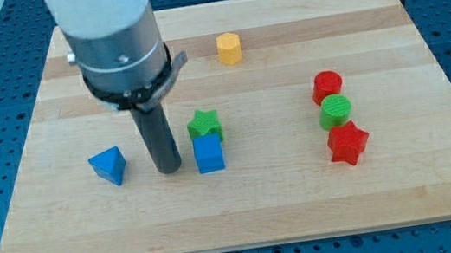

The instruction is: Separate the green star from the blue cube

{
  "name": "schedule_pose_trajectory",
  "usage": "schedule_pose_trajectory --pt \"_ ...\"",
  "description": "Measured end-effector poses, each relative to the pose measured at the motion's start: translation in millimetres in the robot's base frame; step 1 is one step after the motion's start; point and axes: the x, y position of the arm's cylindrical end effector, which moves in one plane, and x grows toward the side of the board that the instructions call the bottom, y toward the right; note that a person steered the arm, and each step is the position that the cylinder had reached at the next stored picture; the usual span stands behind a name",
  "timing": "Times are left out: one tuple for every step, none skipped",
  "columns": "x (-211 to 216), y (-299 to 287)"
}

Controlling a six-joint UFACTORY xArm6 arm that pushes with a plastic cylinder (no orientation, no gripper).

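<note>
Bright, even overhead light; soft short shadows under blocks; sharp focus; mild glare on wooden board (304, 195).

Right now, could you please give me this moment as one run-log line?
my tip: left of blue cube | green star: touching cube's top side | separation: pending

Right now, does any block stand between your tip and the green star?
No. My tip is just to the view's left of the blue cube, and the green star touches that cube's top side. No other block lies between them.

One cam only, looking down at an angle from the front onto the whole wooden board (305, 203), mid-range.
</note>
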Motion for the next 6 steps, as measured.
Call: schedule_pose_trajectory --pt "-18.2 44.5" --pt "-60.5 67.4" --pt "-94.7 67.4" --pt "-87.4 50.9" --pt "-87.3 0.2" --pt "-109.2 -14.6"
